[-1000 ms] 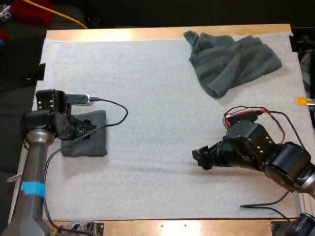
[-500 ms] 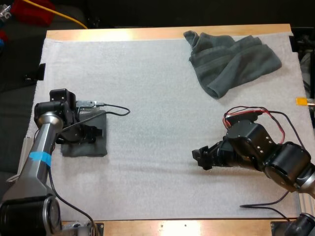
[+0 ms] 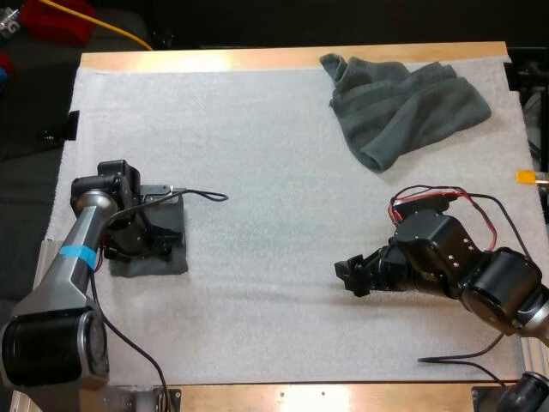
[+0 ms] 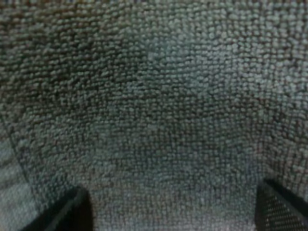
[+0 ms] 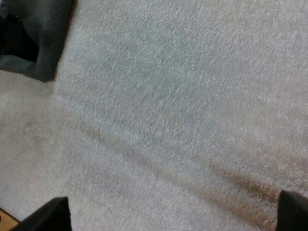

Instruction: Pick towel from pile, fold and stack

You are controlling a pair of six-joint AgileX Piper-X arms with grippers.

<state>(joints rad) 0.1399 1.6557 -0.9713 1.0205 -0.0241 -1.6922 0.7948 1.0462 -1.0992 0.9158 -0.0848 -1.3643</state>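
A folded dark grey-green towel (image 3: pixel 167 245) lies flat at the mat's left side. My left gripper (image 3: pixel 141 240) points down onto it, and in the left wrist view the folded towel's weave (image 4: pixel 154 96) is very close, with the left gripper (image 4: pixel 173 207) open and its fingers wide apart on the cloth. A crumpled towel (image 3: pixel 403 103) lies at the far right of the mat. My right gripper (image 3: pixel 347 275) hovers high over bare mat at the front right, open with nothing in it. From the right gripper (image 5: pixel 173 211), the folded towel (image 5: pixel 43 43) shows far off.
The white mat (image 3: pixel 274 172) covers the wooden table (image 3: pixel 283 58). A wide stretch of bare mat (image 5: pixel 183 96) lies between the two arms.
My left arm has turned and come down over the folded towel, shifting slightly toward the front. The right arm and the crumpled towel have not moved.
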